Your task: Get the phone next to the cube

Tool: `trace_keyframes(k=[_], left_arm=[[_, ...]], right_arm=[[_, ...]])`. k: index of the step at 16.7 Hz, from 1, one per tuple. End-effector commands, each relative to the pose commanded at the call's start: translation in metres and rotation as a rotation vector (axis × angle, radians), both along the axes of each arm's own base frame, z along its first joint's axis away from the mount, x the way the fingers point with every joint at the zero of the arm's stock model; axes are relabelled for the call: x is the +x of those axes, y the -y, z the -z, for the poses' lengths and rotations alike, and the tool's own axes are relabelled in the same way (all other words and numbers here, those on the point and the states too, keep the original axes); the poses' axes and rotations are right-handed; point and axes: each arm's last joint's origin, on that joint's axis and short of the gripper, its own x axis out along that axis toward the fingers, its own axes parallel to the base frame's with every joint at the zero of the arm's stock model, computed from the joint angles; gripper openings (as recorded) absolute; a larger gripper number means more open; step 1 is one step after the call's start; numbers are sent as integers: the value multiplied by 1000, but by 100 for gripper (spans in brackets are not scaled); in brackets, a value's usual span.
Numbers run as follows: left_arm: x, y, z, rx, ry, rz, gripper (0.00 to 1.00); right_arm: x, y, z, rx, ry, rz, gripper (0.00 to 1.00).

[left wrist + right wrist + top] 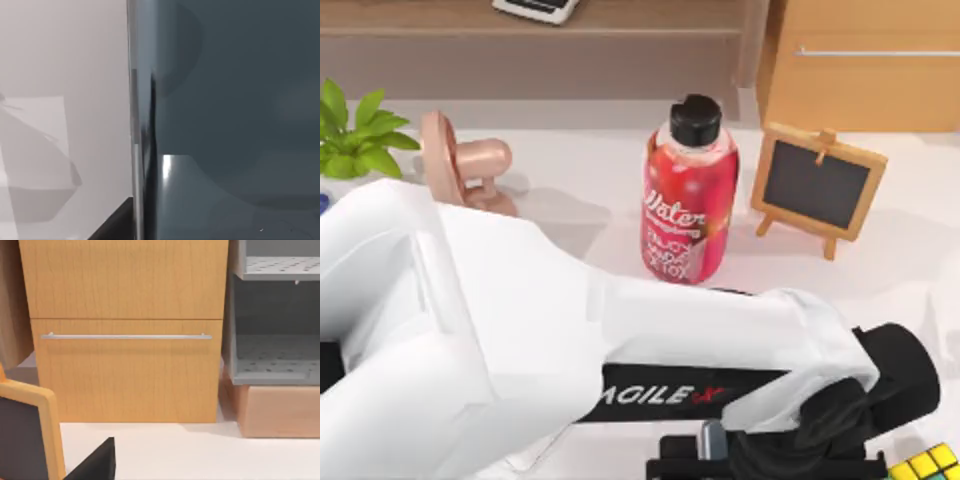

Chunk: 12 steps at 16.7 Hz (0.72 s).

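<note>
My left arm reaches across the table's front to the right. Its black gripper (765, 462) is low at the near edge, shut on the phone (712, 438), of which a grey sliver shows beside the wrist. In the left wrist view the phone (235, 120) is a dark grey-blue slab with a silver edge, very close to the camera, over the pale table. The cube (930, 464), with yellow and green squares in a black grid, lies at the front right corner, just right of the gripper. My right arm stays parked off to the right.
A red water bottle (690, 195) stands mid-table. A small chalkboard easel (818, 185) is to its right, a pink stand (460, 165) and a green plant (355, 135) at the back left. A wooden drawer cabinet (127, 335) and grey shelves (277, 315) line the back.
</note>
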Motion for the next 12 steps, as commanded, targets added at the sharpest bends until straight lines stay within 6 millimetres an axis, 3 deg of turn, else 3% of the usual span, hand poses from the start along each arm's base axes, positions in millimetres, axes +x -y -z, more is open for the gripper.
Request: trace_keyframes(k=[6, 12], left_arm=[[0, 0, 0, 0, 0, 0, 98], [0, 0, 0, 0, 0, 0, 100]], right_arm=[[0, 0, 0, 0, 0, 0, 100], [0, 0, 0, 0, 0, 0, 100]])
